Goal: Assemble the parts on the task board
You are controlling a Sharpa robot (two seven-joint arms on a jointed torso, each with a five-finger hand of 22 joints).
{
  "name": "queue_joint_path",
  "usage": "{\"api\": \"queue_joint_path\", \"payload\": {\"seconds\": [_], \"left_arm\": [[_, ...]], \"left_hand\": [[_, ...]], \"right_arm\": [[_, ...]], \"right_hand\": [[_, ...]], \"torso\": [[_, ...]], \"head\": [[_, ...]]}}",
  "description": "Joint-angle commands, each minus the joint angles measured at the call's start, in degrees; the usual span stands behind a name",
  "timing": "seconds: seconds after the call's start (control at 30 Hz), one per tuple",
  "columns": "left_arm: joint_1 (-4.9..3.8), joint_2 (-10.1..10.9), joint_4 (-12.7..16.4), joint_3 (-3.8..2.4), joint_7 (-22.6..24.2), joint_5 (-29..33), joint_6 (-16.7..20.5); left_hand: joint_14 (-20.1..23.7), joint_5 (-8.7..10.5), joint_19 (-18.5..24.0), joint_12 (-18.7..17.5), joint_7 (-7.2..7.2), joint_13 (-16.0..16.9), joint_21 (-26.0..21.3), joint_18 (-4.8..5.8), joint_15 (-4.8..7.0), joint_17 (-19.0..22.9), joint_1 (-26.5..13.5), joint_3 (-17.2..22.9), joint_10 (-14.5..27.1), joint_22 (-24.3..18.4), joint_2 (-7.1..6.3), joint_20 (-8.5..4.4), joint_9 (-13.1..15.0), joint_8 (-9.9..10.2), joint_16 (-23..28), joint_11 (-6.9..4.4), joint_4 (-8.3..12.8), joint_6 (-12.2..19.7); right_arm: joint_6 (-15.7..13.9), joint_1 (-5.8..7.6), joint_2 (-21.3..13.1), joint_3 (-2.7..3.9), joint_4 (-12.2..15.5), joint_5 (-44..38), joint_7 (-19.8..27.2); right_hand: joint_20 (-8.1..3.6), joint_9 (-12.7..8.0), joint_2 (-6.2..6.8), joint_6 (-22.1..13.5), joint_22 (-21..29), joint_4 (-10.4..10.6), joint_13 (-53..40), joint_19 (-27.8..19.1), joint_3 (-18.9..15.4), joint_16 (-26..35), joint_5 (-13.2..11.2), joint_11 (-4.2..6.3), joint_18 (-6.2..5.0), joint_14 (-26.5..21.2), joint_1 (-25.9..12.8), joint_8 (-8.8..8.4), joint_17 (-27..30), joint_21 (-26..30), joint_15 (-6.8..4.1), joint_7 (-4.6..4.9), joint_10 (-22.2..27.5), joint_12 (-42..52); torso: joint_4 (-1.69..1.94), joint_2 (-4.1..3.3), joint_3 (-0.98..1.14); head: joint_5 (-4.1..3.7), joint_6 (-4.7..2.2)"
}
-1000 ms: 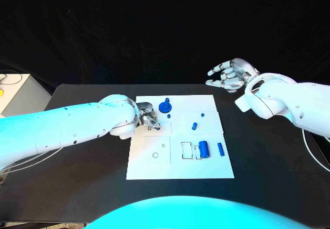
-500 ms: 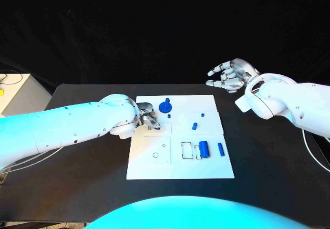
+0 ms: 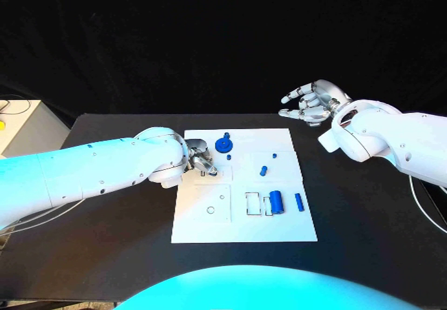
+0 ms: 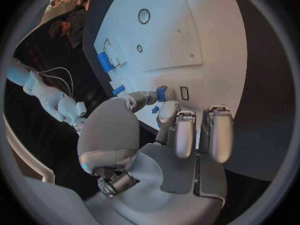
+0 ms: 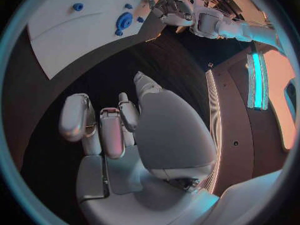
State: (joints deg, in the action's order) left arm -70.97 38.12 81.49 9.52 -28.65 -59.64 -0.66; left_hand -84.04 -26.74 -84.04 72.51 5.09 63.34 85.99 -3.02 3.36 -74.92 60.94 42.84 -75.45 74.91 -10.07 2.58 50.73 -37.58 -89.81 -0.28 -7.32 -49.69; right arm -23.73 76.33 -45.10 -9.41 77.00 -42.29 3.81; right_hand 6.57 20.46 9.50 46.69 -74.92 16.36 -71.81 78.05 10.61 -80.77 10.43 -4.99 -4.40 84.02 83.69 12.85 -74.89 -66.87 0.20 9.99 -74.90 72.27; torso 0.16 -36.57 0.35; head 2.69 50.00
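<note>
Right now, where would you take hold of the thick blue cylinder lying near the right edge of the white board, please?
I would probably pinch the blue cylinder across its middle, coming straight down. It lies flat, long axis running away from the robot, beside a slim blue pin, so fingers should close on its curved sides. The right hand holds nothing.

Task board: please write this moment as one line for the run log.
left hand: pinches small blue part over task board | right hand: open, raised beyond board, holds nothing
</note>
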Motion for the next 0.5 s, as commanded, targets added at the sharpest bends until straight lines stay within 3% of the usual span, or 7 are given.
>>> {"api": "queue_joint_path", "payload": {"seconds": [0.03,0.5], "left_arm": [[0.1,-0.3,-0.2,0.08,-0.3,0.4,-1.3],[0.09,-2.0,-1.8,0.09,-0.7,2.0,-2.5]], "left_hand": [[-6.0,-0.17,-0.4,0.0,-1.13,0.1,0.2,0.96,0.45,-15.1,0.5,10.7,-0.4,6.2,0.04,-0.33,0.0,-0.2,-0.2,-0.2,10.8,-1.2],[-6.0,-0.7,-0.5,0.9,-1.39,1.3,0.2,1.0,0.58,-15.1,-0.3,10.1,-1.6,6.4,-0.05,-0.33,0.0,-0.3,-0.2,-0.39,10.1,-1.8]], "right_arm": [[0.8,-0.04,0.0,0.01,0.0,-0.5,0.3],[0.8,-0.06,-0.1,0.01,0.1,-0.5,0.3]], "right_hand": [[0.11,0.1,0.01,-0.5,-2.0,0.0,0.1,-0.4,0.2,0.3,0.4,-0.01,-0.73,1.6,-0.4,0.25,0.1,0.4,0.42,-0.01,0.5,-0.3],[0.11,0.1,0.01,-0.5,-2.0,0.0,0.1,-0.4,0.2,0.3,0.4,-0.01,-0.73,1.6,-0.4,0.25,0.1,0.4,0.42,-0.01,0.5,-0.3]], "torso": [[0.01,0.02,0.01],[-0.09,-0.07,0.05]], "head": [[-0.15,0.0],[-0.19,0.0]]}}
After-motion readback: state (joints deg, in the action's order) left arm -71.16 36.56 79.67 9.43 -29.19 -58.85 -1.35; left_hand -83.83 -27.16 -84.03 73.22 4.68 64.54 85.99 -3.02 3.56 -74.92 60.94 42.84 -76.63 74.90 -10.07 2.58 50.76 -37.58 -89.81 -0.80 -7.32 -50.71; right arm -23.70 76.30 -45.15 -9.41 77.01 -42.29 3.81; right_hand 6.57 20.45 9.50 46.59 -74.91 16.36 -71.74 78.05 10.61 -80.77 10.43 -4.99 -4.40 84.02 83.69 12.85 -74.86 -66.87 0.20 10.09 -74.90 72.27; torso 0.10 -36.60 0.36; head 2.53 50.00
